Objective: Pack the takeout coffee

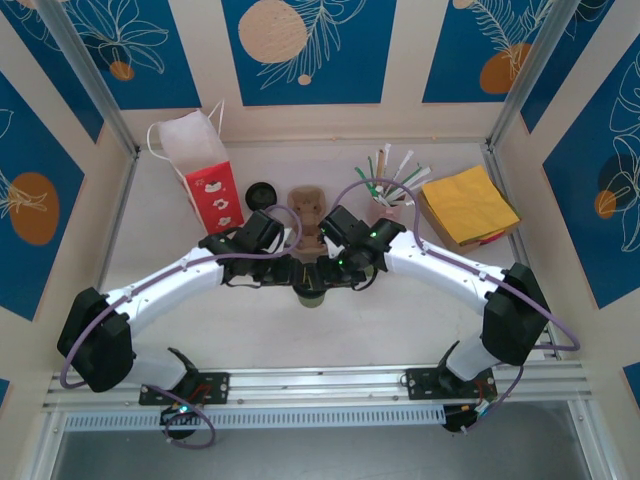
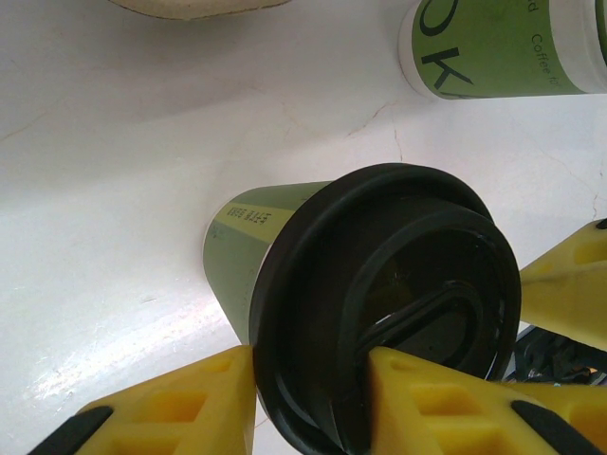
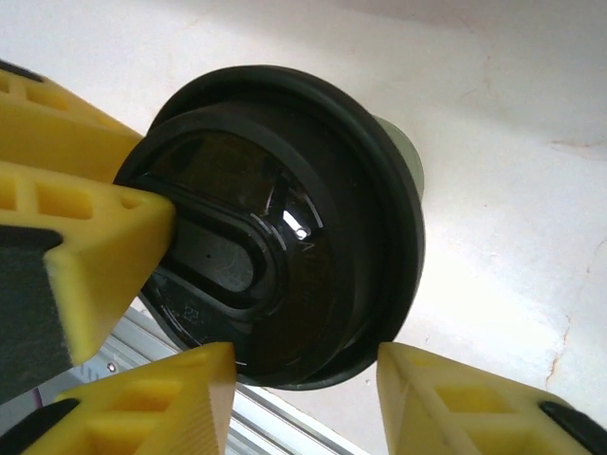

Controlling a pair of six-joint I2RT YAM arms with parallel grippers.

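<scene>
White tabletop (image 1: 250,330) fills the floor of a booth with blue-and-cream leaf-patterned walls (image 1: 60,60), and the two white arms bend in from 7 and 5 o'clock, the left arm (image 1: 170,285) and the right arm (image 1: 450,270) meeting just below the table's middle. At 11 o'clock a white paper bag (image 1: 190,165) with a red patterned side stands with its mouth open. A stack of yellow napkins (image 1: 468,205) lies at 2 o'clock. Near it, at 1 o'clock, a small cup of white and green sticks (image 1: 390,190) stands upright. A brown cardboard piece (image 1: 307,212) lies at 12 o'clock, with a loose black lid (image 1: 262,192) just to its 9 o'clock side. The takeout coffee (image 1: 310,293), green with a black lid, sits at the table's middle between the two wrists. In the left wrist view a second green cup (image 2: 493,47) with dark lettering lies toward 1 o'clock, apart from it. The left gripper (image 2: 308,379) pinches the coffee's lid rim narrowly, one yellow finger (image 2: 171,408) outside the rim and the other on the lid top. The right gripper (image 3: 303,379) stands partly apart with the lid's edge dipping between its fingers (image 3: 474,398); I cannot tell whether they press on it.
</scene>
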